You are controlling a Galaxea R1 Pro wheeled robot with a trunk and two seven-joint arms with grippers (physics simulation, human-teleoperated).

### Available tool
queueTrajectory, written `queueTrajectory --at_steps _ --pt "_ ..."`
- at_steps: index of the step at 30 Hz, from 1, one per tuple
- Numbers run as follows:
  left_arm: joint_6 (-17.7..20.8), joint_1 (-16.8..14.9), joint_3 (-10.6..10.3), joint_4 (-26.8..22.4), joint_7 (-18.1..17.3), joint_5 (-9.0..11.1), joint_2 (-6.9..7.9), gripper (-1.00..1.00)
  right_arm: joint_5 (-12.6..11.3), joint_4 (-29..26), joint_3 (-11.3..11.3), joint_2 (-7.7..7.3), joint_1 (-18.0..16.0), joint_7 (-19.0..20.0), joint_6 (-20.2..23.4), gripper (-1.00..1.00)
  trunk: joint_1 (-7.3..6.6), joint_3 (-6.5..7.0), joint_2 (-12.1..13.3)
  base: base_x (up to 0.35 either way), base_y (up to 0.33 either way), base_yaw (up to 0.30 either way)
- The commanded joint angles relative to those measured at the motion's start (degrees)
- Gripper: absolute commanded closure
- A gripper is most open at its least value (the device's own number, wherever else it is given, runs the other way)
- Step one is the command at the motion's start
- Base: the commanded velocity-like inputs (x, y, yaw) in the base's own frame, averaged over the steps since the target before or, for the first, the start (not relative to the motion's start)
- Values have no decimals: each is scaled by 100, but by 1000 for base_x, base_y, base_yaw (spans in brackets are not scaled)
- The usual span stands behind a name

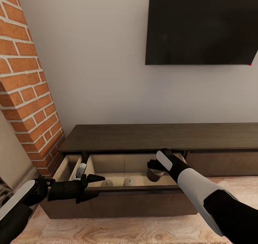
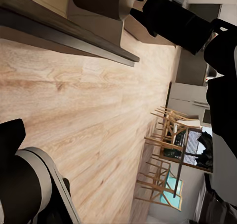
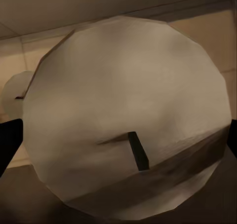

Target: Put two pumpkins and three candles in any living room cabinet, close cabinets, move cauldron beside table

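Grey wall behind; right hand (image 1: 154,169) clamped on candle (image 1: 154,175) over open cabinet (image 1: 136,186) drawer. Left hand (image 1: 94,181) state unclear, at the drawer front. Risk: candle tips on release, or hits the front edge.

A dark television (image 1: 202,23) hangs on the pale wall (image 1: 96,65) beside a red brick column (image 1: 27,82).
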Motion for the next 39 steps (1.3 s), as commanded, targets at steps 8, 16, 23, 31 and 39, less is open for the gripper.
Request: queueTrajectory --at_steps 8,16,23,31,39 --pt "-6 -5 -7 -3 56 65 4 -100 -3 -8 118 -4 -7 -51 -34 100 16 -161 -13 0 0 0" --pt "-6 -5 -4 -6 56 66 4 -100 6 -8 126 -4 -7 -51 -37 100 16 -161 -13 0 0 0" --pt "-6 -5 -7 -12 56 66 4 -100 32 268 126 4 -4 -48 -175 100 16 -161 -13 68 30 0" --pt "-6 -5 -7 -12 56 58 3 -100 263 583 126 73 -6 -26 -313 100 16 -161 -13 65 41 0" --pt "-6 -3 -7 -4 56 57 4 -100 271 589 126 82 -6 -25 -318 100 16 -161 -13 54 40 0"
